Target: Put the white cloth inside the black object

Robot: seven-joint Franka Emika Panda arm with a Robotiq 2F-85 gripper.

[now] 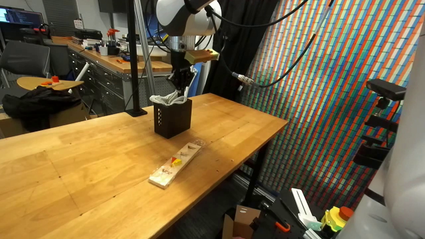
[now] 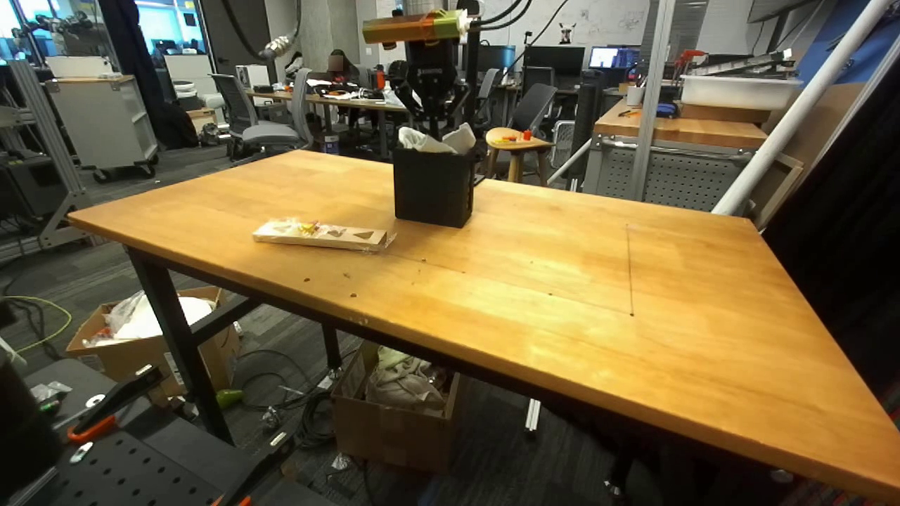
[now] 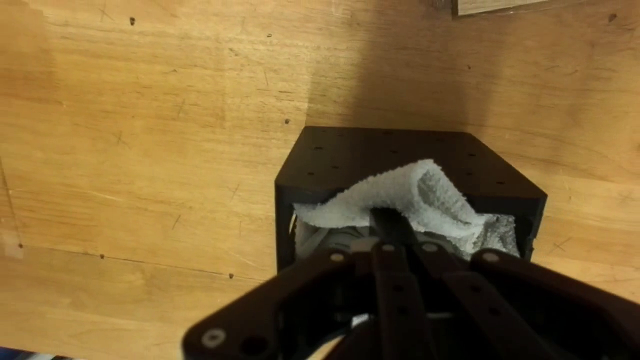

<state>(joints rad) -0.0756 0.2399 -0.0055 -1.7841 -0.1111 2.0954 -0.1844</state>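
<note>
A black open-topped box (image 1: 172, 119) stands upright on the wooden table; it also shows in an exterior view (image 2: 432, 190) and in the wrist view (image 3: 390, 150). The white cloth (image 1: 166, 99) is bunched in its mouth, with folds rising above the rim in both exterior views (image 2: 422, 143). In the wrist view one fold of the cloth (image 3: 360, 200) lies over the box's rim. My gripper (image 3: 392, 225) points down over the box mouth with its fingers together. The fingertips (image 1: 181, 93) touch the cloth; no cloth shows pinched between them. The box's inside is mostly hidden.
A plastic-wrapped wooden shape board (image 1: 179, 162) lies on the table near the box, also in an exterior view (image 2: 320, 235). A black post (image 1: 134, 111) is fixed at the table's edge. The wooden table (image 1: 99, 159) extends around the box.
</note>
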